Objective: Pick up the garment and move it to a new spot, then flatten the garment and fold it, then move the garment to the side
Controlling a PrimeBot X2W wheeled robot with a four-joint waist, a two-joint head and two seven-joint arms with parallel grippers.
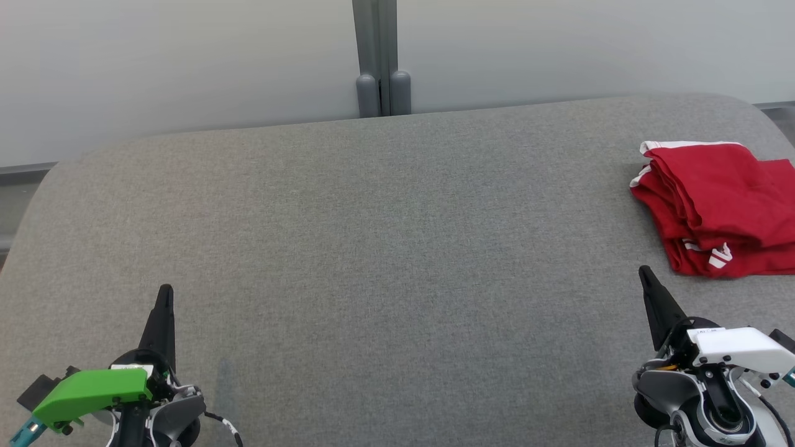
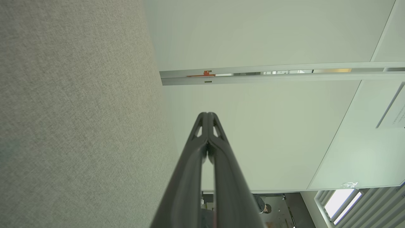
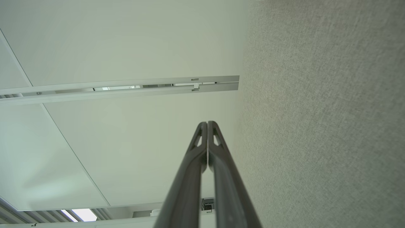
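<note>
The folded garment [image 1: 720,211] lies at the table's [image 1: 372,248] right edge, toward the far corner. My right gripper [image 1: 646,272] is just before it, and my left gripper [image 1: 165,290] is by the near left corner, well apart.

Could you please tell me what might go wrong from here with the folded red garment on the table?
The red garment lies at the right side of the table and runs past the head view's edge, so it may sit near the rim; a nudge could slide it off.
The shut right gripper points near its front corner; moving forward could snag the folds.
</note>
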